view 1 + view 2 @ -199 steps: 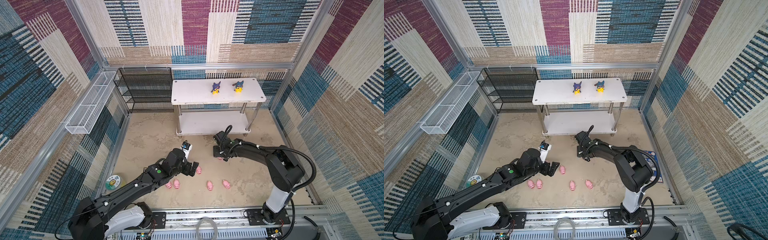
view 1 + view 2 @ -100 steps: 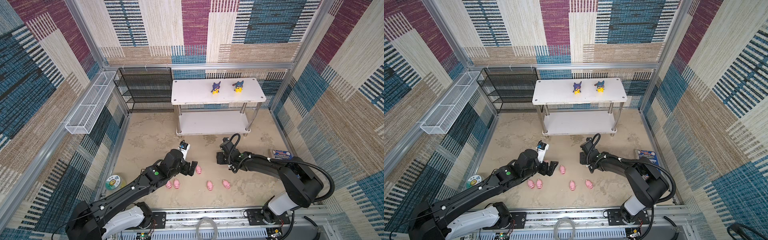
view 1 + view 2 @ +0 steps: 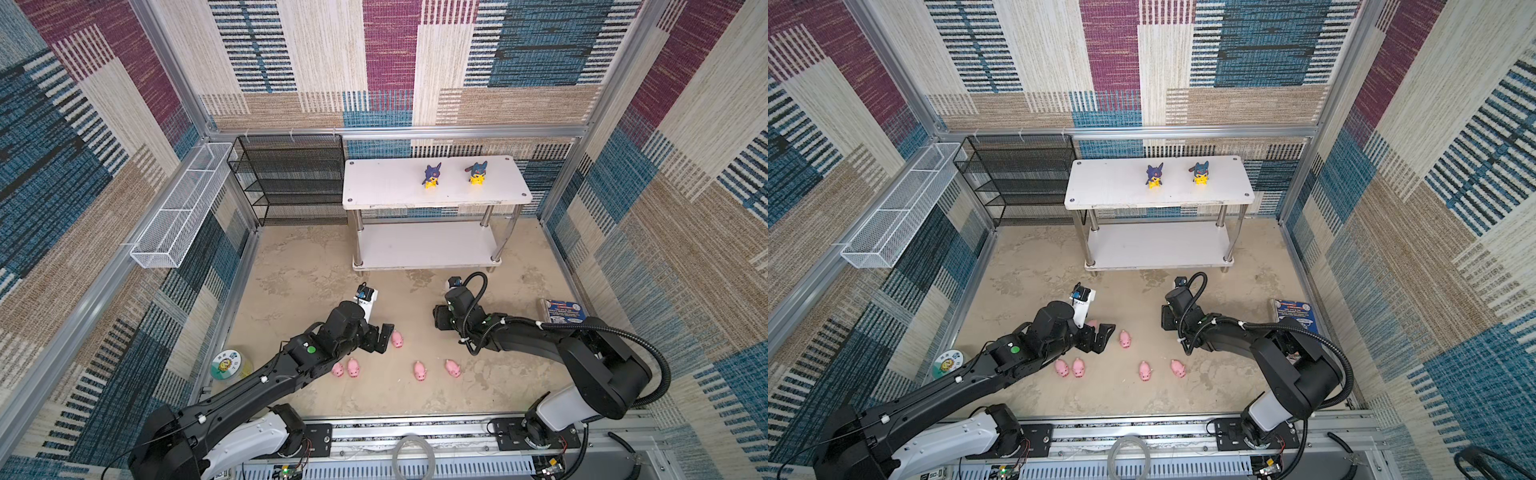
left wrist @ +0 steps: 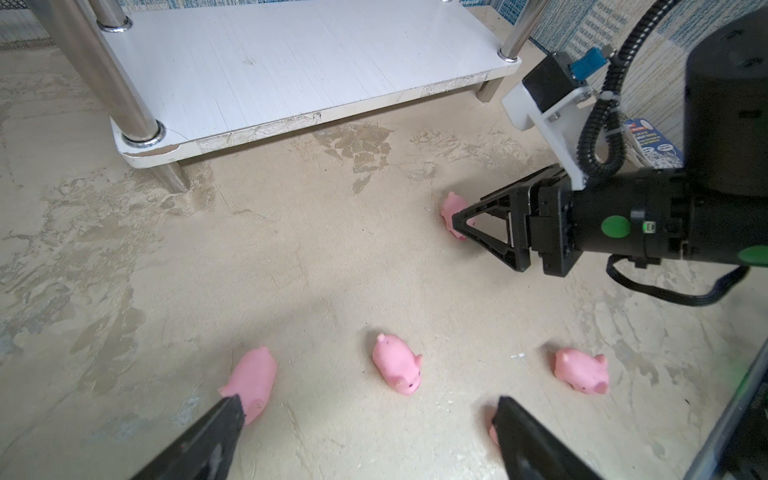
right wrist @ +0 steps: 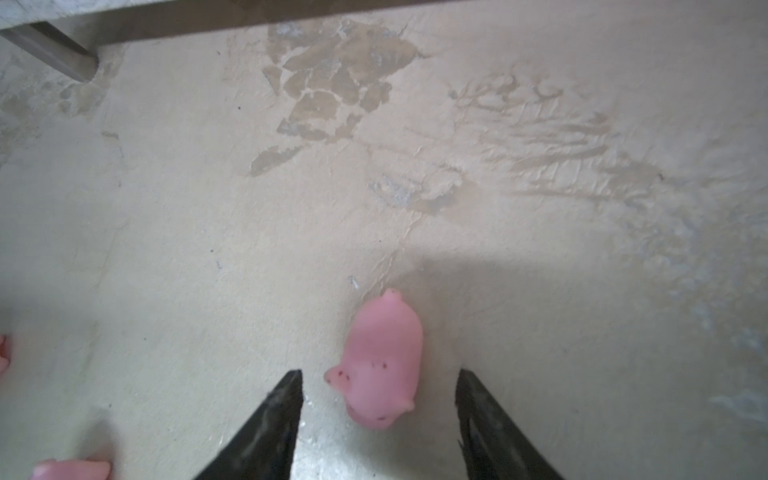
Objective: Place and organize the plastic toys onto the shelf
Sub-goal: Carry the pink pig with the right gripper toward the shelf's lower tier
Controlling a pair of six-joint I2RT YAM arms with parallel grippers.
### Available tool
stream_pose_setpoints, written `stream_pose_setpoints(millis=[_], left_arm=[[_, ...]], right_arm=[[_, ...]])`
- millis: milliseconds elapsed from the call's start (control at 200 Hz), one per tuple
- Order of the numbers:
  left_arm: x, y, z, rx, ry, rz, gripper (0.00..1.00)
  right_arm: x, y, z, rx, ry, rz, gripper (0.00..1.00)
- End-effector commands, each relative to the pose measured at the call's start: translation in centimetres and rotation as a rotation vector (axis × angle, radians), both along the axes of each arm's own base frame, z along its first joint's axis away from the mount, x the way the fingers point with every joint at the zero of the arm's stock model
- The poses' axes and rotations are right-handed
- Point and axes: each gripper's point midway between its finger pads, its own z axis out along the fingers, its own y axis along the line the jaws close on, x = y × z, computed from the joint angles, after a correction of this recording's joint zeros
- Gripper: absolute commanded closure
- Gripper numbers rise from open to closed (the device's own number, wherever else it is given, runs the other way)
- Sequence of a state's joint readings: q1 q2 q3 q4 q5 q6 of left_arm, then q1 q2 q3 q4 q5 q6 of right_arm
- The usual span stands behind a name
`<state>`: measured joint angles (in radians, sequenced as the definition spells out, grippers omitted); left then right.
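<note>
We judge the job about a quarter done: two placed, seven to go. On the left, the left gripper [image 3: 383, 338] hangs empty over the floor [image 3: 299, 282], fingers wide apart, among the pigs [image 3: 1124, 338]. We count seven, all on the floor, one half hidden behind that gripper. Far back, two hooded yellow figures [image 3: 432, 176] stand on top of the shelf [image 3: 386, 183]. On the right, the right gripper [image 5: 379, 372] straddles one pig [image 5: 384, 332], fingers apart, not touching.
</note>
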<state>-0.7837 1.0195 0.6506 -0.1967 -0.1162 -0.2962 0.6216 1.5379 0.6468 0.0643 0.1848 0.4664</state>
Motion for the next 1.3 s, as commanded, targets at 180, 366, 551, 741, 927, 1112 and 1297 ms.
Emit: stream_pose_setpoints(millis=[180,366,551,741,927,1112,1297], left_arm=[[0.5,-0.3,-0.3,0.001,-0.005,0.008,0.0],[0.9,-0.7,-0.4,0.007,-0.002,0.004,0.0],[1.2,-1.1,-0.6,0.012,0.005,-0.003,0.0],[1.1,-1.1,-0.9,0.015,0.008,-0.004,0.0],[1.0,-0.9,-0.8,0.018,0.01,-0.003,0.0],[0.9,-0.8,-0.5,0.018,0.0,-0.004,0.01],[0.8,-1.0,-0.3,0.014,-0.003,-0.019,0.01]], right_arm=[[1.0,0.6,1.2,0.033,-0.083,0.011,0.38],[0.9,0.2,0.5,0.013,-0.078,-0.002,0.41],[0.7,0.5,-0.6,0.023,-0.064,0.011,0.46],[0.9,0.8,-1.1,0.022,-0.052,0.017,0.54],[1.3,0.9,-1.3,0.009,-0.043,0.008,0.6],[1.2,0.5,-0.3,0.003,-0.058,0.003,0.62],[1.5,1.1,2.3,-0.002,-0.089,0.053,0.63]])
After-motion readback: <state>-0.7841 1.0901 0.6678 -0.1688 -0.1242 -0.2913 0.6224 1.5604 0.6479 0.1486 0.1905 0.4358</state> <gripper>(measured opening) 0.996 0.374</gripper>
